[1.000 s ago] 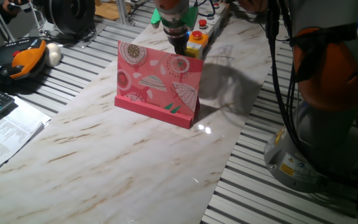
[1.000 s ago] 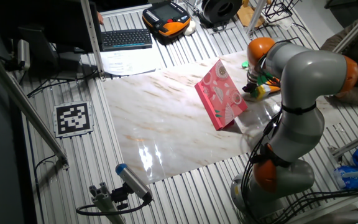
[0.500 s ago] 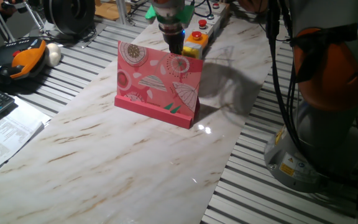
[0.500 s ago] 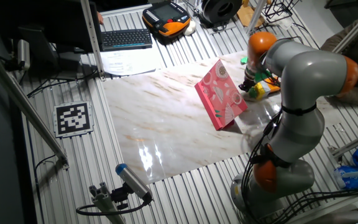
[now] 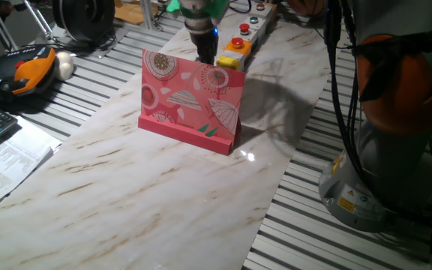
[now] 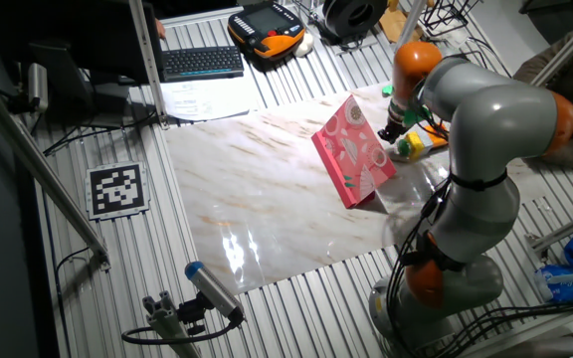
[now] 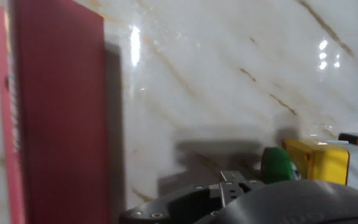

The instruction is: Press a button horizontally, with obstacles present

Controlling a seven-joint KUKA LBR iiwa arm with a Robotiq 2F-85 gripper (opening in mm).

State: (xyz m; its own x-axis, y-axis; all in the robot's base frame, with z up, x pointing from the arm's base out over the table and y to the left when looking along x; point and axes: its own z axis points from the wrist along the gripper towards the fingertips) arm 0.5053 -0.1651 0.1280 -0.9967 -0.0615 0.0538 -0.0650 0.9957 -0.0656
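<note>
The button is a round red cap on a small yellow box, standing just behind the top right corner of the upright pink board. My gripper hangs behind the board's top edge, just left of the button and apart from it. In the other fixed view the gripper is between the board and the yellow box. The hand view shows the board's dark red back at left and the yellow box at lower right. No view shows the fingertips clearly.
A grey strip with small red and green buttons lies behind the yellow box. The arm's base stands right of the marble table. A keyboard, papers and an orange pendant lie off to the left.
My gripper has moved left and up, away from the yellow box, along the back of the pink board. The board and the button have not moved.
</note>
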